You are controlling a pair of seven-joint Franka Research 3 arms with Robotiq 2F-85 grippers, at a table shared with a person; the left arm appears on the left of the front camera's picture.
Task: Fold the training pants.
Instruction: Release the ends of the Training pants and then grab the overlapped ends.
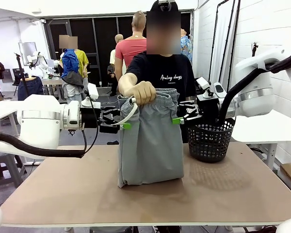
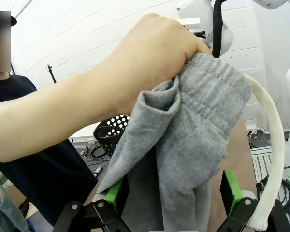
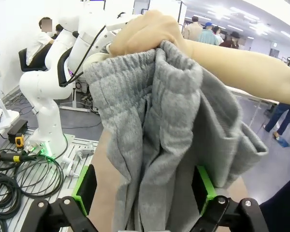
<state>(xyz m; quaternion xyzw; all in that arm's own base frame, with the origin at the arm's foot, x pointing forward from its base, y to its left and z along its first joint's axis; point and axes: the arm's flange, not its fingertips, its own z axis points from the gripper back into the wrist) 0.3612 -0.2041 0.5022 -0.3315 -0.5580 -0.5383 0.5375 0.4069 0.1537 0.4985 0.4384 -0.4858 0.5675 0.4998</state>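
A person's hand (image 1: 142,91) holds the light grey training pants (image 1: 150,145) up by the bunched waistband, and their lower end rests on the table (image 1: 233,194). A white drawstring (image 1: 129,113) loops off the left side. My left gripper (image 1: 122,125) stands open at the pants' left edge, just below the waistband. In the left wrist view the pants (image 2: 193,145) hang between its green pads (image 2: 230,189), under the hand (image 2: 150,58). My right gripper (image 1: 178,119) is open at the right edge. The pants (image 3: 154,145) hang between its wide-apart pads (image 3: 203,186) in the right wrist view.
A black mesh basket (image 1: 211,141) stands on the table just right of the pants, under the right arm. The person stands at the far side, directly behind the pants. Bare tabletop lies in front and to the left.
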